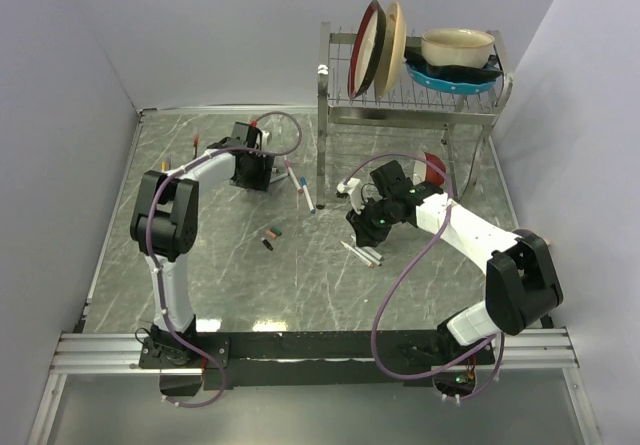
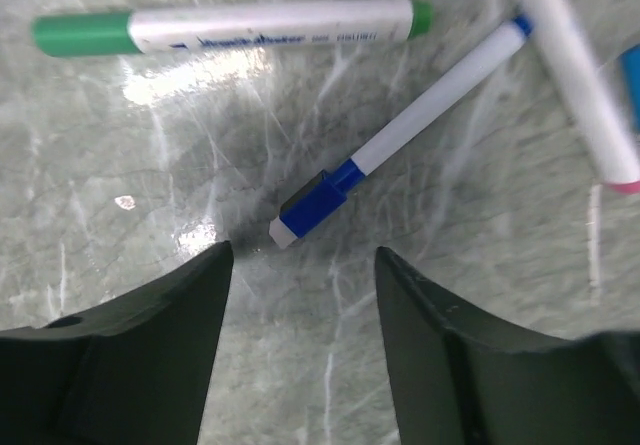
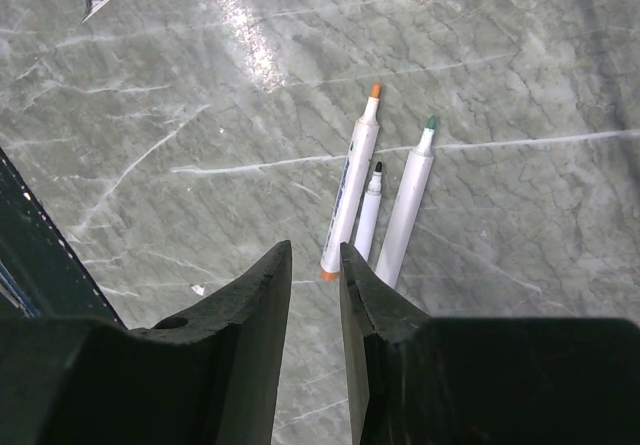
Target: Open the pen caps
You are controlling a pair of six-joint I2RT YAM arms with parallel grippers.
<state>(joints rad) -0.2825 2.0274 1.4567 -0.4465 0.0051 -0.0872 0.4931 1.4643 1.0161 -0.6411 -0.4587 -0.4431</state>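
Left gripper (image 2: 300, 265) open over blue cap (image 2: 318, 203); barrel print illegible.

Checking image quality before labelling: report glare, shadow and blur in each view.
Top external: sharp, pale glare near the table's front edge. Left wrist: bright glare under the green pen, shadow around the blue pen, blurred jaws. Right wrist: glare streak top centre, the three uncapped pens sharp.

Left tool (image 2: 300, 265) hangs low with jaws spread; right tool (image 3: 315, 265) has jaws nearly together
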